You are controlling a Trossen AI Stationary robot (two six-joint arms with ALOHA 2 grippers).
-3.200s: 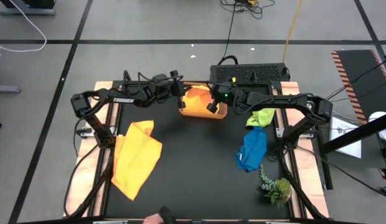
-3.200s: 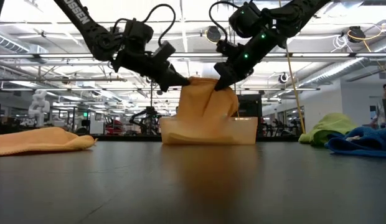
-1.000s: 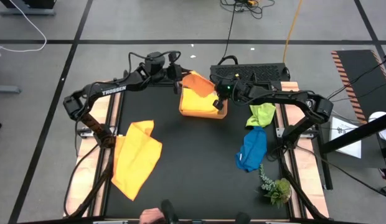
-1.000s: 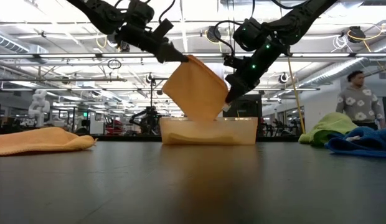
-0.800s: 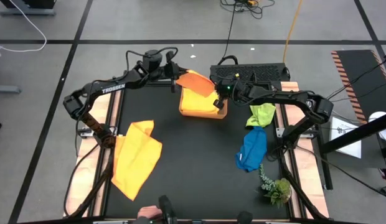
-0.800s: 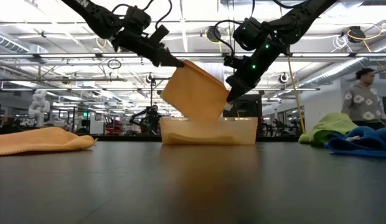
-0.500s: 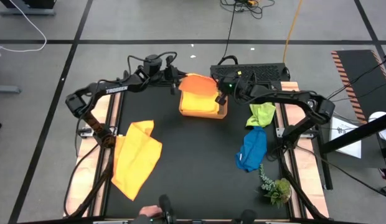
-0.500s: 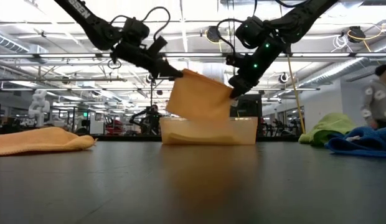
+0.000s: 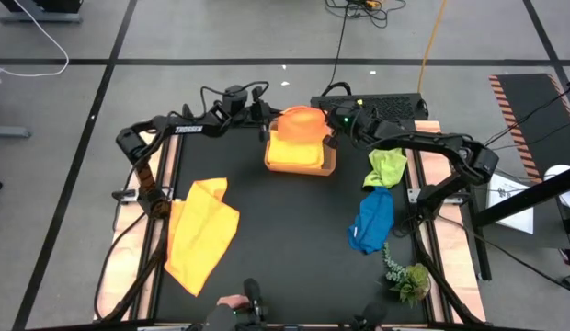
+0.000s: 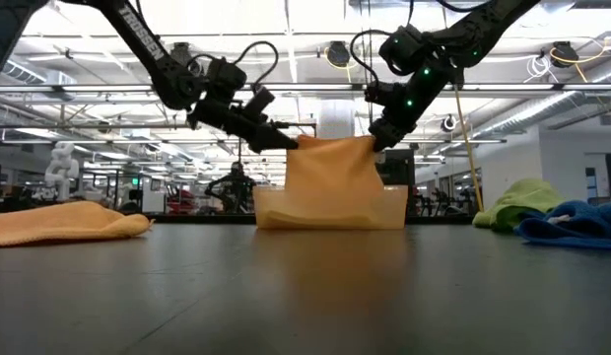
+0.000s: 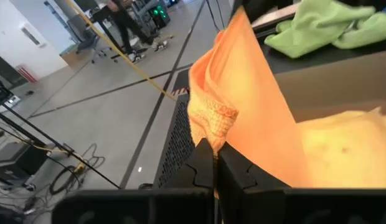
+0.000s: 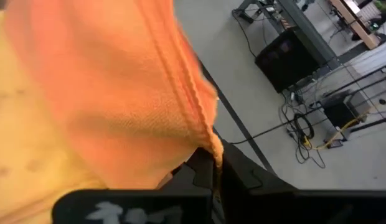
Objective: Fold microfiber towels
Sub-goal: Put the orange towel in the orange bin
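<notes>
both claws are clamped on one orange towel [image 10: 330,177] near the middle of the low view. left gripper [image 10: 288,144] pinches its left top corner and right gripper [image 10: 375,144] pinches its right top corner, so the cloth hangs stretched between them with its lower part down in the tan tray [image 10: 330,215]. each wrist view shows the fingers pressed together on a bunched corner of orange fabric.

nearest in the high view, at lower right, lies a leafy green sprig [image 9: 406,274]. above it sits the crumpled blue towel [image 9: 371,221], and at lower left a second orange towel [image 9: 200,233] lies spread on the black table [image 9: 285,230]. farther up on the right is the lime green towel [image 9: 386,167], just beside the tray [image 9: 327,167] at upper centre, where the held towel [image 9: 298,129] drapes over the far rim.
</notes>
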